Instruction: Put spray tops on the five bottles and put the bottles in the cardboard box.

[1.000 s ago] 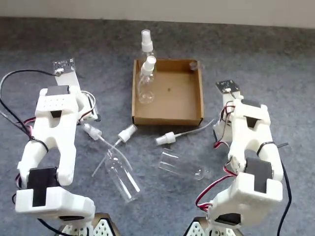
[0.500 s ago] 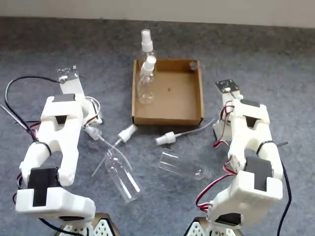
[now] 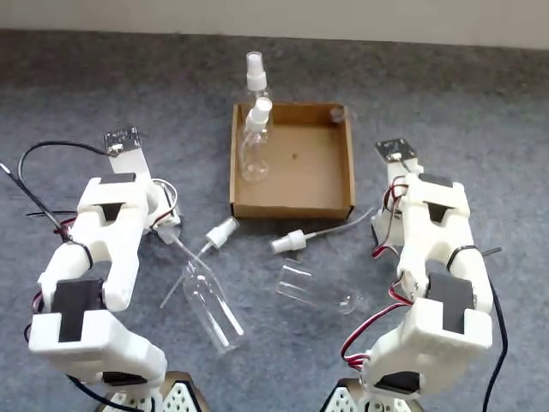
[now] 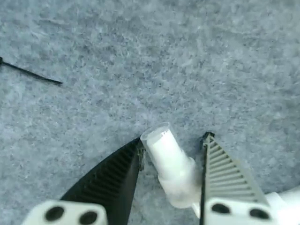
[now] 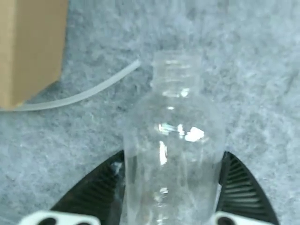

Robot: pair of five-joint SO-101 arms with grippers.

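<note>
Left gripper [image 4: 173, 138] drawn back, splayed astride spray top [image 4: 168, 159] (white, tubular), right gripper [image 5: 173, 154] clasps clear bottle [image 5: 171, 122]

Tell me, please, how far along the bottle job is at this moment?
Done: two capped bottles stand in the cardboard box. In hand: the left gripper straddles a loose spray top, and the right gripper clamps an uncapped bottle. Left: two open bottles and two tops lie on the carpet.
</note>
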